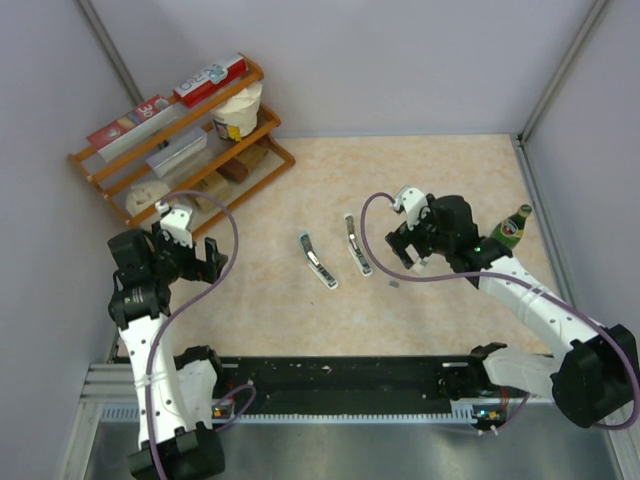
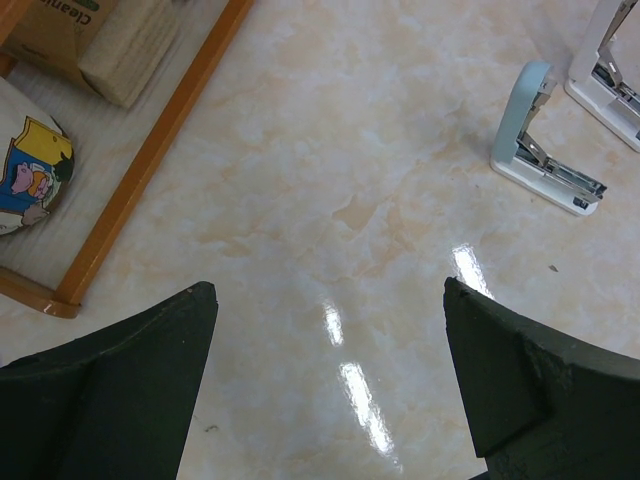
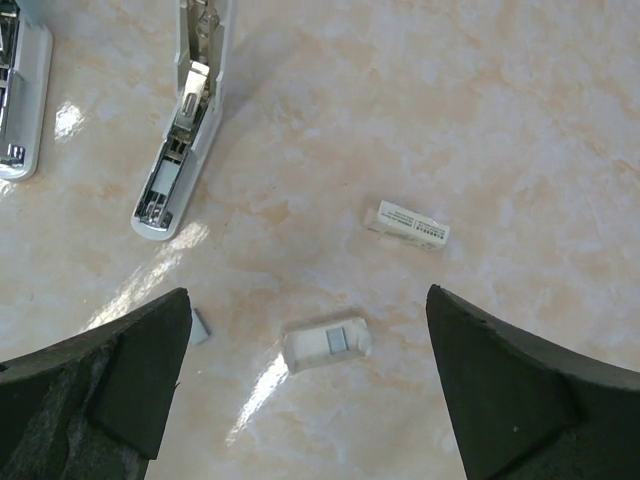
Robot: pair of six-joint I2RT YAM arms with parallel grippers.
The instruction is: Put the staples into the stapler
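Two staplers lie mid-table: a pale blue one (image 1: 317,260) (image 2: 545,150) and a white one (image 1: 356,245) (image 3: 185,130), which lies opened out with its metal channel showing. In the right wrist view, the staples (image 3: 328,343) are a grey strip in a small white tray on the table. A loose grey piece (image 3: 198,325) lies left of the tray, and a printed white sleeve (image 3: 407,225) lies beyond it. My right gripper (image 3: 308,300) (image 1: 402,252) hangs open well above the table, holding nothing. My left gripper (image 2: 328,290) (image 1: 205,258) is open over bare table, well left of the staplers.
A wooden rack (image 1: 180,150) (image 2: 150,150) stands at the back left with boxes and a cup on its shelves. A green bottle (image 1: 510,230) stands by the right wall, close behind my right arm. Grey walls close in the table.
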